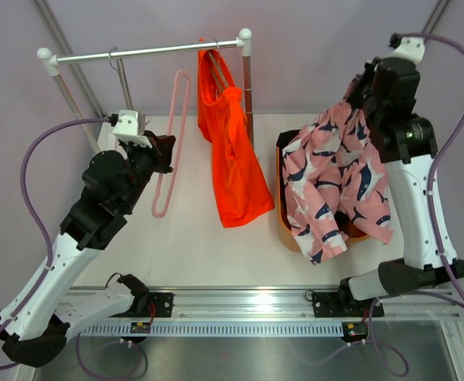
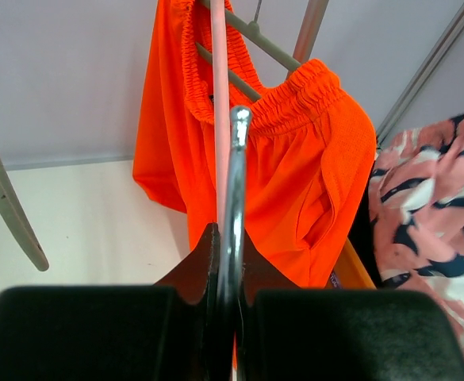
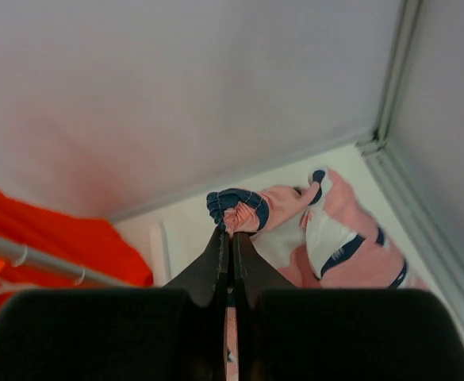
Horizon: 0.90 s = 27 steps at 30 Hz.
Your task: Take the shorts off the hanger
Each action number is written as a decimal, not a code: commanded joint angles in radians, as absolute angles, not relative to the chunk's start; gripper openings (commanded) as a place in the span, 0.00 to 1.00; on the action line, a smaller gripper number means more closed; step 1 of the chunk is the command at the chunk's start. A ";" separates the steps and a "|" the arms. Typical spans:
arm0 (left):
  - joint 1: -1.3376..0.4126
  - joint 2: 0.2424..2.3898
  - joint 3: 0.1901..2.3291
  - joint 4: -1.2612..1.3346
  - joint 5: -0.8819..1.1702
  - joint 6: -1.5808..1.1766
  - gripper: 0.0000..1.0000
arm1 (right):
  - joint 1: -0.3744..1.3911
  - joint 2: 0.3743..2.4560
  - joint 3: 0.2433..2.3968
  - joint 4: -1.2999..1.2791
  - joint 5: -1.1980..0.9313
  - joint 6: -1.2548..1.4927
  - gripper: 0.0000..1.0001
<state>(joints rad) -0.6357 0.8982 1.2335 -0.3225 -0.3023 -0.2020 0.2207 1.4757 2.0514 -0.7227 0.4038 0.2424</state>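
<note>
Left gripper (image 1: 166, 151), at the left of the overhead view, is clenched on a bare pink hanger (image 1: 170, 178) at its chrome hook; the wrist view shows that hook pinched between the jaws, and the hanger runs slantwise past the fingers, probably held there to keep the emptied hanger clear of the work. Right gripper (image 1: 364, 89), upper right, is clamped on the waistband of the pink shorts (image 1: 335, 175); it holds them high so the cloth drapes down over the rim of an orange-brown bin (image 1: 281, 171), seemingly poised to let them fall inside. Farther back, at the centre, the orange shorts (image 1: 235, 167) hang by their waistband from a grey hanger (image 2: 251, 32) on the metal rail (image 1: 160, 51); that pair is not yet removed and looks to be the next job.
</note>
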 commanded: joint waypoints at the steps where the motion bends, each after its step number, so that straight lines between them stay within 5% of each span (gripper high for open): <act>1: -0.634 0.891 1.229 -0.281 -0.282 -0.189 0.00 | 0.222 1.292 1.809 -0.608 0.183 0.426 0.00; 6: -0.634 0.893 1.218 -0.276 -0.275 -0.195 0.00 | 0.265 1.106 1.283 -0.460 0.136 0.531 0.00; 11: -0.634 0.905 1.221 -0.276 -0.264 -0.204 0.00 | 0.302 1.156 0.937 -0.327 0.115 0.690 0.00; 20: -0.634 0.910 1.241 -0.308 -0.278 -0.196 0.00 | 0.301 1.667 0.776 0.091 0.005 0.905 0.00; 27: -0.634 0.927 1.272 -0.350 -0.311 -0.184 0.00 | 0.302 1.660 0.742 0.123 0.012 0.891 0.00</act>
<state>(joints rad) -0.6357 0.9184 1.2236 -0.3691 -0.2932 -0.2012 0.2974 1.6577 0.7837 0.1459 0.0055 0.8852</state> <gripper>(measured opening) 0.047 0.046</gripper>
